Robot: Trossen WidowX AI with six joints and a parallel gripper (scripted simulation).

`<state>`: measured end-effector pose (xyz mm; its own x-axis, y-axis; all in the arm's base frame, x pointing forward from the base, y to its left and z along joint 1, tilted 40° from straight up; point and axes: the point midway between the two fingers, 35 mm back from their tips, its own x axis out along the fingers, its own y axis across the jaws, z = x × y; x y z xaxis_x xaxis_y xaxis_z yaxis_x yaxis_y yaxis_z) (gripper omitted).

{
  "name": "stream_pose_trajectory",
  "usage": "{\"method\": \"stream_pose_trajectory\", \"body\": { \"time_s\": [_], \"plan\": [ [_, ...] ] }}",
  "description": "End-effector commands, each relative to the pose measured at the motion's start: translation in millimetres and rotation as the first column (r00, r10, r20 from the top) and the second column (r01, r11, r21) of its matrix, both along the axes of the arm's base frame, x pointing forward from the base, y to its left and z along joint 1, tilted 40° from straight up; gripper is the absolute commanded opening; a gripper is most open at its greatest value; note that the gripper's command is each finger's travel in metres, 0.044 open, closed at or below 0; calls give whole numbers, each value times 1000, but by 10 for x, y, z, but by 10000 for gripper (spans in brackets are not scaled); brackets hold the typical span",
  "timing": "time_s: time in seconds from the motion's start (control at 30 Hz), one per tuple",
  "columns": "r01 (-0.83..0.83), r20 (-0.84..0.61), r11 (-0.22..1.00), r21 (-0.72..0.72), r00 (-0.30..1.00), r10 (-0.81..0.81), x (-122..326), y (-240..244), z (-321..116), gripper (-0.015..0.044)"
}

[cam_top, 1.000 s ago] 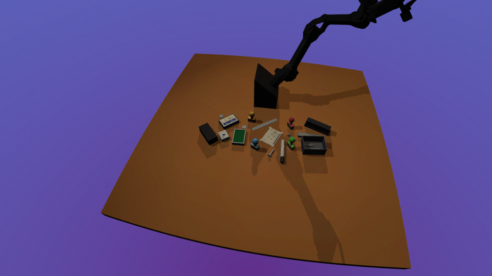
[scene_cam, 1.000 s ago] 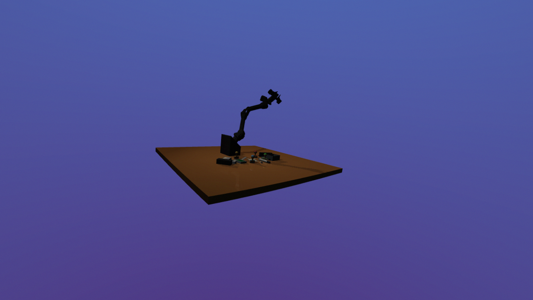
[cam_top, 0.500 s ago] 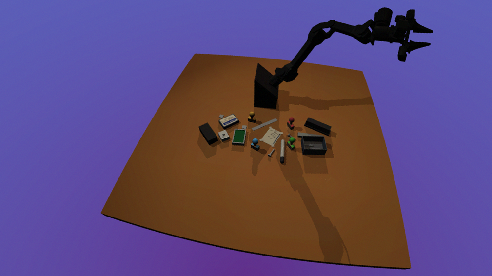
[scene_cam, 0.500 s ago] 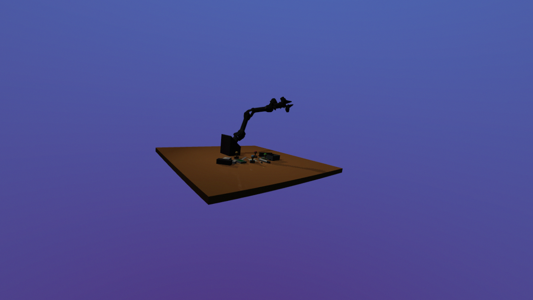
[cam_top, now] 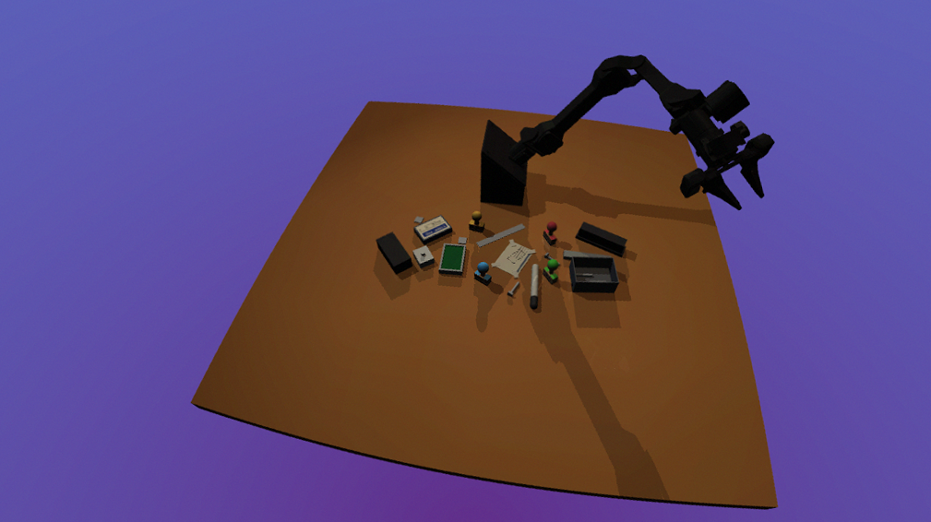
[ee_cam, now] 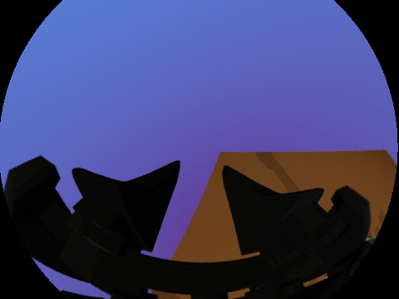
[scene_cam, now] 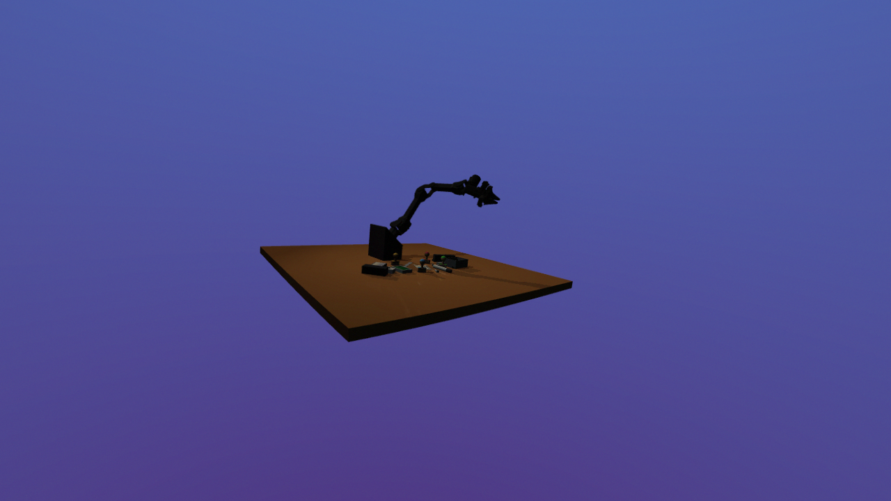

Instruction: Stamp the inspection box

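Brown bench (cam_top: pixel 387 371) (scene_cam: pixel 349 298) (ee_cam: pixel 332 166) against violet-blue surroundings

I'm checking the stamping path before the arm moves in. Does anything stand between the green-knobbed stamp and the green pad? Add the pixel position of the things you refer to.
Yes: in the top view, the blue-knobbed stamp (cam_top: pixel 483 270) (scene_cam: pixel 421 264) and the card (cam_top: pixel 513 258) lie between the green-knobbed stamp (cam_top: pixel 552 270) and the green pad (cam_top: pixel 452 258) (scene_cam: pixel 402 268). Lifting over both looks wise.

Card (cam_top: pixel 514 258): off-white, dark markings. Relative to it — green-topped stamp (cam_top: pixel 552 271) (scene_cam: pixel 443 257) and red-knobbed stamp (cam_top: pixel 550 232) (scene_cam: pixel 427 255) on the drawer-tray side; blue-knobbed stamp (cam_top: pixel 483 272) (scene_cam: pixel 422 263) toward the pad. Ink pad (cam_top: pixel 452 258) (scene_cam: pixel 403 269): green face, pale rim. Bench (cam_top: pixel 387 371) (scene_cam: pixel 374 298) — plain orange-brown.
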<state>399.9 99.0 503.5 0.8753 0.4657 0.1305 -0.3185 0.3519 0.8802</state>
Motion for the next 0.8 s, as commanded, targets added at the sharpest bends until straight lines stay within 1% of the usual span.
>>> {"method": "stream_pose_trajectory", "body": {
  "time_s": [0.0,0.2,0.3,0.4,0.57,0.7,0.77],
  "plan": [
    [-9,-136,989,-146,991,-11,271,-73,-606,221],
    [-118,-352,940,-321,936,-2,485,-198,-1567,221],
    [-213,-464,902,-376,886,15,488,-267,-2067,221],
    [-326,-575,858,-397,817,45,416,-336,-2561,221],
    [-518,-733,781,-350,670,116,160,-435,-3268,221],
    [-668,-836,708,-229,508,209,-183,-499,-3773,221],
    [-721,-864,675,-158,431,258,-353,-517,-3945,221]
  ]
}}
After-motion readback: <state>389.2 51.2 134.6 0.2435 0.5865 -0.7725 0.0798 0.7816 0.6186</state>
